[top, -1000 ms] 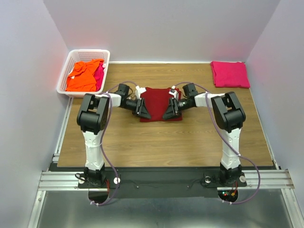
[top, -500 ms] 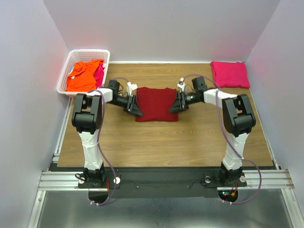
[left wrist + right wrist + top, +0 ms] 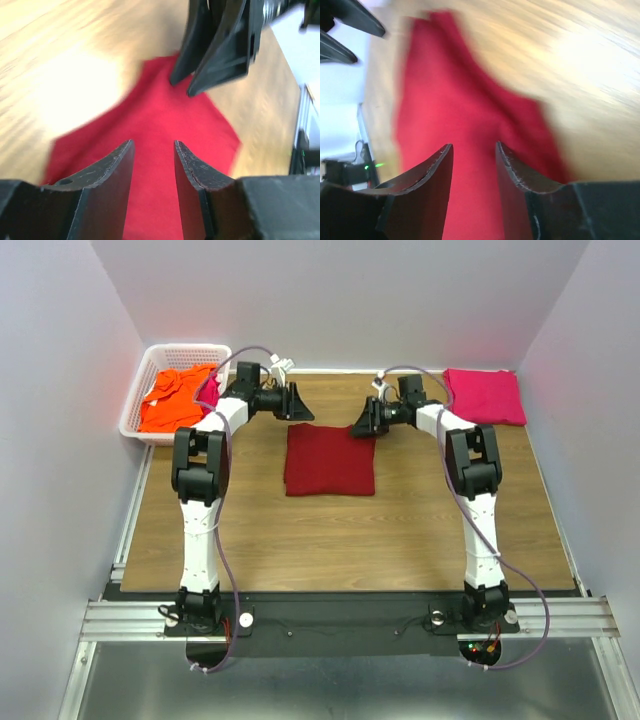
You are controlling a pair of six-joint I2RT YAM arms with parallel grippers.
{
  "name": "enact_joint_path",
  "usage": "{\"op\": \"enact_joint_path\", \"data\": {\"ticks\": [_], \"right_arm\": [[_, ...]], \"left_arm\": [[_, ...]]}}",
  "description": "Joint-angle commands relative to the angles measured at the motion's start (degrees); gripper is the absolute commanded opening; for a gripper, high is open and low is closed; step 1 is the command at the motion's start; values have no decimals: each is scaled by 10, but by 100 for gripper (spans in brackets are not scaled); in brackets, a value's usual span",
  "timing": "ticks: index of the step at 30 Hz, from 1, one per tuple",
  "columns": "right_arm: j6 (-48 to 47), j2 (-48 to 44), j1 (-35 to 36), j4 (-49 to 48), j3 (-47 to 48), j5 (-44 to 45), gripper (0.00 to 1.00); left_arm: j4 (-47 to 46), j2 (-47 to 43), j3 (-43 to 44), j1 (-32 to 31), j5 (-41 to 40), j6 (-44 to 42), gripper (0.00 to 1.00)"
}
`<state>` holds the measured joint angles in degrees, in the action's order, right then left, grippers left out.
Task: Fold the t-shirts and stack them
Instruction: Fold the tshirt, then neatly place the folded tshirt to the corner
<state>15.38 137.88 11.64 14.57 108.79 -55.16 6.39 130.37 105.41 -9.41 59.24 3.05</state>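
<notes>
Hovering near the far edge of the folded dark red cloth t-shirt [image 3: 330,460], which is lying flat in the middle of the wooden table [image 3: 400,530], the left claw [image 3: 153,144] and right claw [image 3: 473,146] are each holding their fingers slightly spread, pinching nothing. A folded bright magenta-pink t-shirt [image 3: 485,397] is waiting at the far right corner, but the red one is staying in the middle for now; a pinch catching only the top layer would be letting it unfold.

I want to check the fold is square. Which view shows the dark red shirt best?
The top external view: the dark red shirt lies there as a rectangle, only its far right corner covered by the right claw. Both wrist views show it only blurred, slanted and partly cropped.
</notes>
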Motion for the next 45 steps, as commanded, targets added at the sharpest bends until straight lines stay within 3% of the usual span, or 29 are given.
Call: {"op": "enact_joint_path", "data": {"ticks": [1, 9, 14, 15, 16, 18, 22, 29, 37, 45], "right_arm": [[-11, 55, -32, 6, 44, 45, 45], [-3, 95, -45, 2, 74, 21, 45], [14, 13, -47, 3, 66, 28, 51], [12, -7, -48, 3, 51, 32, 55], [8, -56, -48, 4, 38, 47, 65], [0, -106, -49, 5, -17, 77, 71], [-3, -242, -50, 5, -141, 175, 78], [37, -371, -52, 4, -323, 258, 91], [102, -428, -53, -17, -420, 321, 93], [189, -403, -62, -20, -473, 326, 92]], "left_arm": [[-91, 81, 26, 13, -27, 108, 49], [-88, 134, 46, 36, -52, 132, 43], [-65, 26, 6, 39, -44, 41, 50], [-65, 3, -2, 39, -47, 9, 54], [-48, -41, -12, 36, -64, -7, 59], [-18, -82, -18, 28, -96, -67, 62], [43, -192, -90, -33, -190, -256, 66], [47, -267, -204, -175, -306, -433, 68], [7, -241, -241, -299, -386, -492, 69], [-5, -184, -231, -350, -396, -518, 68]]}}
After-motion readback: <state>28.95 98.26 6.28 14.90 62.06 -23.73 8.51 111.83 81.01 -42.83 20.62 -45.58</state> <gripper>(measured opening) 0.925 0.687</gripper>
